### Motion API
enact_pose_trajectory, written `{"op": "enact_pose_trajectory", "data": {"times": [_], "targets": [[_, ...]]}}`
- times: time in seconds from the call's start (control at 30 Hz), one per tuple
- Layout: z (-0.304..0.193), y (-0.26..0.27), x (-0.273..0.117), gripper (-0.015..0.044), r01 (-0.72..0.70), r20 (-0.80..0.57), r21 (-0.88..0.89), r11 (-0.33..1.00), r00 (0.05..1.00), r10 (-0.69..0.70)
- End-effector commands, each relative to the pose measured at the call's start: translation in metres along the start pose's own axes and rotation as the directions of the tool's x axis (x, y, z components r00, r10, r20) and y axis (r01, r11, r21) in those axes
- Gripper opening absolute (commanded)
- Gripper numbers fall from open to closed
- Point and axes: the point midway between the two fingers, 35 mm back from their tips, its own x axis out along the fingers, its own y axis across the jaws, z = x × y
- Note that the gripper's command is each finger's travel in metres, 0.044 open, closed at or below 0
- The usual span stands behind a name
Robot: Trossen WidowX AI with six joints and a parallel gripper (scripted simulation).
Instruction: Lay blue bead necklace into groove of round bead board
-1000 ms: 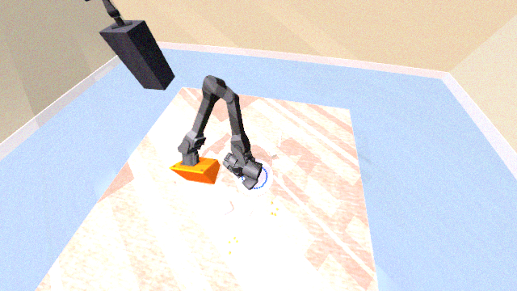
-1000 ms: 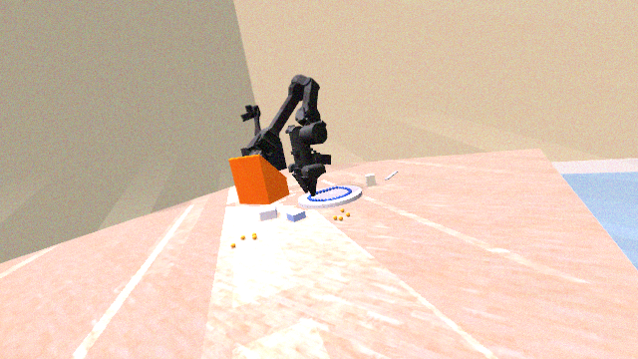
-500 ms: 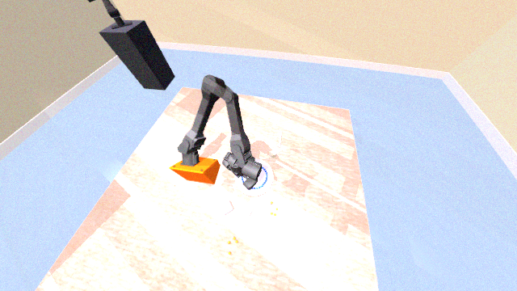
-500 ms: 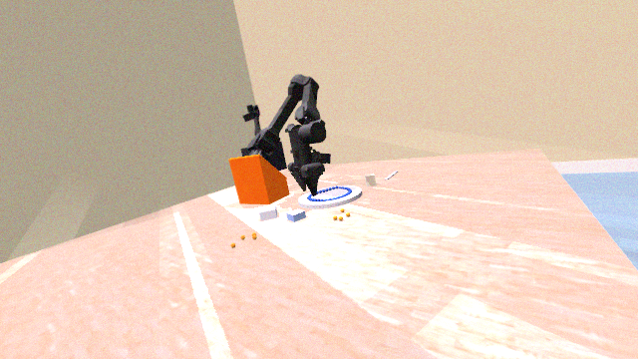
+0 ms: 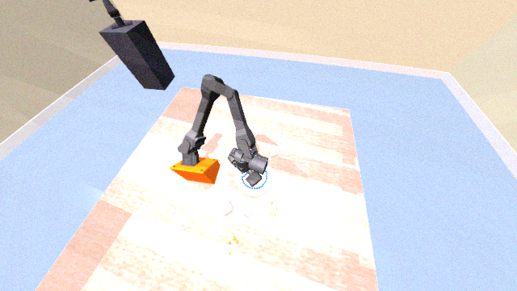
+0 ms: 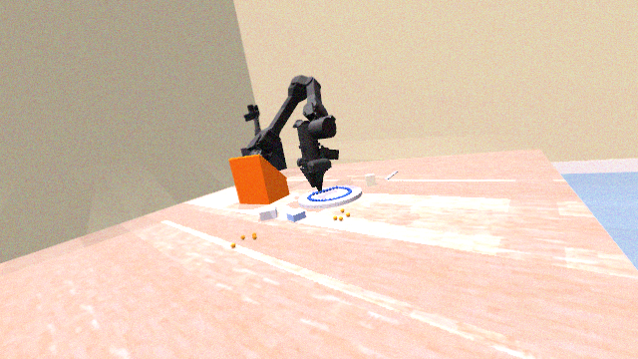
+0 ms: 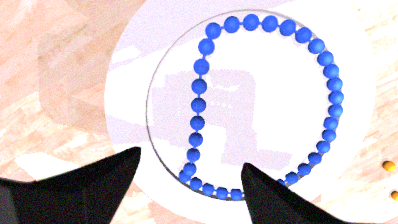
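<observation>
The round white bead board (image 5: 255, 194) (image 6: 331, 203) (image 7: 125, 95) lies on the table. The blue bead necklace (image 5: 255, 188) (image 6: 351, 192) (image 7: 336, 97) lies on it as a closed loop. In the wrist view its right side and bottom follow the thin groove line closely, and its top lies close to that line. Its left side cuts almost straight down inside the groove, which shows bare on the left. My gripper (image 6: 320, 189) (image 7: 192, 161) is open and empty, low over the board's edge region near the loop's lower left corner. The right finger hides a few bottom beads.
The orange arm base (image 5: 198, 171) (image 6: 256, 179) stands beside the board. A grey block (image 6: 268, 213), a blue block (image 6: 296, 215) and small yellow balls (image 6: 342, 210) (image 7: 389, 166) lie nearby. A whitish block (image 6: 370, 179) and a white stick (image 6: 392, 176) lie beyond the board.
</observation>
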Motion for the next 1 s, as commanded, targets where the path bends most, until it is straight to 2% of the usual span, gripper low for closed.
{"op": "enact_pose_trajectory", "data": {"times": [0.0, 0.07, 0.1, 0.33, 0.5, 0.63, 0.97], "targets": [[0.036, -0.002, -0.013, 0.0177, 0.008, 0.01, 0.065, 0.998, 1.0, -0.009], [0.051, 0.0, -0.019, 0.0125, 0.007, 0.011, 0.1, 0.995, 1.0, -0.008], [0.058, 0.002, -0.021, 0.012, 0.007, 0.012, 0.117, 0.993, 1.0, -0.008], [0.07, 0.004, -0.026, 0.012, 0.005, 0.013, 0.143, 0.99, 1.0, -0.007], [0.07, 0.004, -0.011, 0.012, 0.005, 0.013, 0.143, 0.99, 1.0, -0.007], [0.069, 0.003, -0.017, 0.012, 0.01, 0.011, 0.134, 0.991, 1.0, -0.012], [0.07, 0.003, -0.002, 0.012, 0.008, 0.012, 0.138, 0.99, 1.0, -0.01]]}}
